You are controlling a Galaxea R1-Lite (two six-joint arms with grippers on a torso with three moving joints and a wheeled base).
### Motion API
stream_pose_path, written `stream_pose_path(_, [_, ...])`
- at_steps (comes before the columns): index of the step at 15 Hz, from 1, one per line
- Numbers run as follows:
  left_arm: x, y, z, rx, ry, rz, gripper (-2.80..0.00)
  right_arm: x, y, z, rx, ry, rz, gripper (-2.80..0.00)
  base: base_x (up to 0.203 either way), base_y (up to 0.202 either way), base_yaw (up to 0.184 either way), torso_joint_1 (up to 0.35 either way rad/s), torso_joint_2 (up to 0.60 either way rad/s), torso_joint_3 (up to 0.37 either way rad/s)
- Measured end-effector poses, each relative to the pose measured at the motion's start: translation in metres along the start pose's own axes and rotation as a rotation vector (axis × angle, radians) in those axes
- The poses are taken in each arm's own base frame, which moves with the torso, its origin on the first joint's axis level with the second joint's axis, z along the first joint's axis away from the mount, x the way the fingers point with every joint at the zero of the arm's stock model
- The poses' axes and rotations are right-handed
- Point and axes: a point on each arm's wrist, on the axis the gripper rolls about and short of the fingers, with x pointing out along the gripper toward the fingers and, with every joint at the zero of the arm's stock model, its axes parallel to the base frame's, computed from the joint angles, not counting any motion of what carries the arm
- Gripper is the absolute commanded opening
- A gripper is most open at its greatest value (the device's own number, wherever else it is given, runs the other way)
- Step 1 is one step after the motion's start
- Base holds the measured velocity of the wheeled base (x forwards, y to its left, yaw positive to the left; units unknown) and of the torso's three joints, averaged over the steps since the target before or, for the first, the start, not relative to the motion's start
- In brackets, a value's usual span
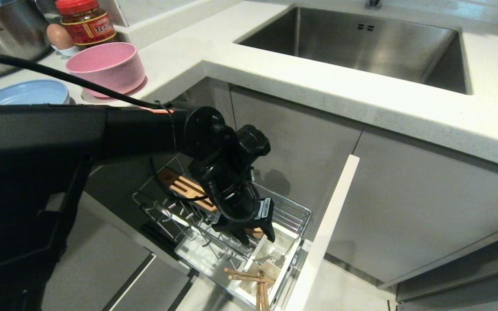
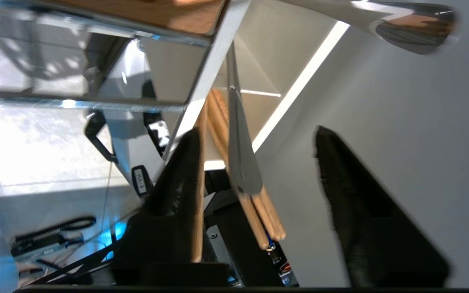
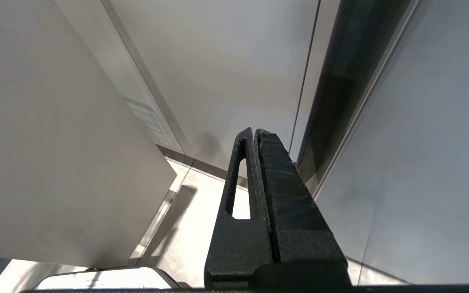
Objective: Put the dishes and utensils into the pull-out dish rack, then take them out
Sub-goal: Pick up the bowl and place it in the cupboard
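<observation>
The pull-out dish rack (image 1: 294, 208) stands open below the counter. My left gripper (image 1: 258, 235) reaches down into its front end, over the white utensil cup (image 1: 291, 255). In the left wrist view the left gripper (image 2: 257, 130) is open. Wooden chopsticks (image 2: 261, 213) and the silver fork (image 2: 240, 162) stand between its fingers, and one stick lies along a finger (image 2: 179, 179). Chopsticks (image 1: 249, 276) also show in the cup from the head view. The pink bowl (image 1: 108, 67) and light-blue plate (image 1: 20, 96) sit on the counter. My right gripper (image 3: 254, 131) is shut and parked by cabinet fronts.
The rack's narrow white front panel (image 1: 331, 229) juts out right of the gripper. Grey cabinet doors (image 1: 426, 207) stand behind. The steel sink (image 1: 361, 43) is set into the white counter (image 1: 318, 86). A steel pot (image 1: 2, 30), a red-lidded jar (image 1: 85, 21) and an egg (image 1: 59, 36) stand beyond the bowl.
</observation>
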Motion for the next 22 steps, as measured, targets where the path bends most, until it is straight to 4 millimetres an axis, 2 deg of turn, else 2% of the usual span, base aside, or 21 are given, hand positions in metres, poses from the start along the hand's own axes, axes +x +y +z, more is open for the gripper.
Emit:
stream_pose_path(6, [-0.054,0.001,-0.017,0.011,-0.128,-0.02,-2.8,0.0,0.0,0.0,0.0,0.0,0.0,-2.8,0.0,0.0,0.0,0.0,0.0,0.0])
stream_pose_path(10, [-0.109,0.008,-0.037,0.009,-0.279,-0.028,-2.8,0.0,0.0,0.0,0.0,0.0,0.0,-2.8,0.0,0.0,0.0,0.0,0.0,0.0])
stream_pose_path(17, [-0.204,0.028,-0.084,-0.079,-0.669,-0.04,-2.8,0.0,0.0,0.0,0.0,0.0,0.0,-2.8,0.0,0.0,0.0,0.0,0.0,0.0])
stream_pose_path(22, [-0.257,0.048,-0.114,-0.125,-0.934,-0.092,-2.8,0.0,0.0,0.0,0.0,0.0,0.0,-2.8,0.0,0.0,0.0,0.0,0.0,0.0])
